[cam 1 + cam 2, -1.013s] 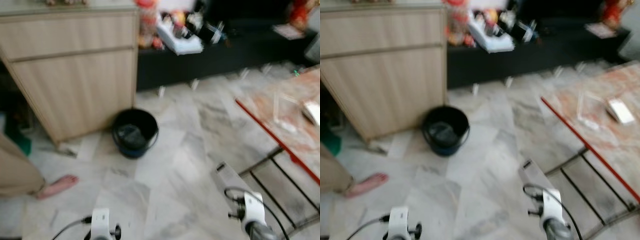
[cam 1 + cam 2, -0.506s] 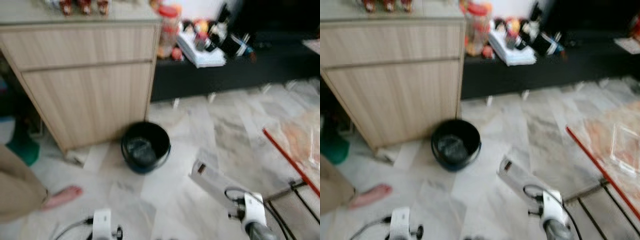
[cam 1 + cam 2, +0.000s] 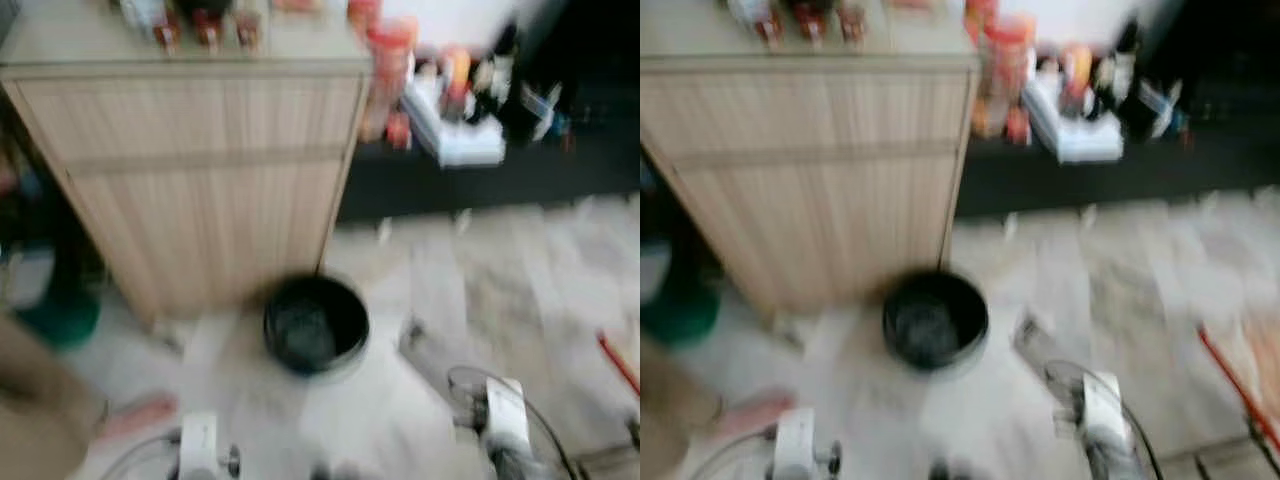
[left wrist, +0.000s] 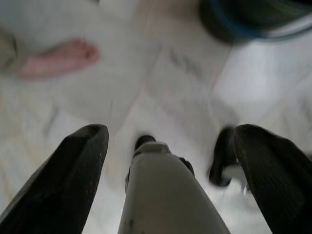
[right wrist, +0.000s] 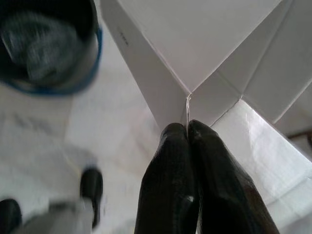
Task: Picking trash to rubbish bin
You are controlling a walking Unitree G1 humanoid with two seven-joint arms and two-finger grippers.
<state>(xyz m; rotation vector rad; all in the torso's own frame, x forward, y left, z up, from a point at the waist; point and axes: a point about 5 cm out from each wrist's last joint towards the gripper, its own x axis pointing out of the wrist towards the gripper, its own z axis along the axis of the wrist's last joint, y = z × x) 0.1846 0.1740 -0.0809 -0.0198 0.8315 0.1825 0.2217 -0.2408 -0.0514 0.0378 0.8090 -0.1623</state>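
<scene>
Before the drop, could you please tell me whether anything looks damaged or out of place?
The white flattened cardboard box pinched in the right gripper is creased and folded open; a person's bare foot rests near the black round bin.

Blurred view — pale marble floor underfoot, a light wood cabinet standing at the left, and beside it a low black shelf piled with cluttered items.

The bucket was black with a blue rim, the box white, the floor grey-veined marble.
</scene>
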